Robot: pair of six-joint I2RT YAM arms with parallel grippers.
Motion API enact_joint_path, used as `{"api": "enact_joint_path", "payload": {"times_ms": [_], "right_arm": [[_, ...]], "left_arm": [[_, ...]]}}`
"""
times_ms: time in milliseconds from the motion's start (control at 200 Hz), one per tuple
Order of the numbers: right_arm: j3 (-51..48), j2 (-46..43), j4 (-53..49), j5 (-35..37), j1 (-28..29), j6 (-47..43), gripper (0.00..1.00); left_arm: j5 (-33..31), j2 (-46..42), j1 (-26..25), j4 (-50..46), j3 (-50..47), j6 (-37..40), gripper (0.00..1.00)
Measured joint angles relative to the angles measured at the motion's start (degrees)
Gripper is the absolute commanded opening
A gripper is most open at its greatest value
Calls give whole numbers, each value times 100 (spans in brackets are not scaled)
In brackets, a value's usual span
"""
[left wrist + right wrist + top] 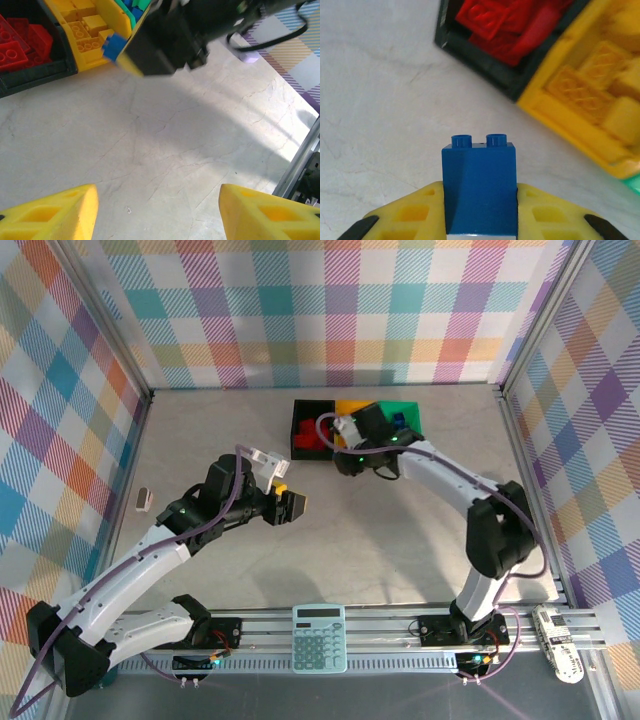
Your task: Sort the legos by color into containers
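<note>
Pastel plaid walls (330, 310) enclose three sides. The desk (200, 430) is pale grey and marble-veined. An aluminium rail (385, 618) spans its near edge.

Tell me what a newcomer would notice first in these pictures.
Probably the blue lego clamped upright in the right gripper, hovering over the table. Next, the black bin packed with red legos, and the yellow bin right beside it holding yellow legos. The left gripper hangs open and empty over bare table.
</note>
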Motion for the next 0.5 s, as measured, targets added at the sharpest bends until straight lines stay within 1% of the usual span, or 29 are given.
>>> {"api": "enact_joint_path", "payload": {"times_ms": [115, 240, 355, 500], "right_arm": [[0, -232, -39, 61, -483, 24, 28], [20, -227, -114, 195, -953, 22, 28], [302, 7, -247, 299, -1353, 57, 28], [586, 387, -186, 339, -1696, 184, 29]], "left_arm": [[55, -39, -4, 2, 0, 0, 65], [63, -50, -9, 2, 0, 0, 64], [96, -50, -9, 2, 0, 0, 64], [81, -52, -9, 0, 0, 0, 64]]}}
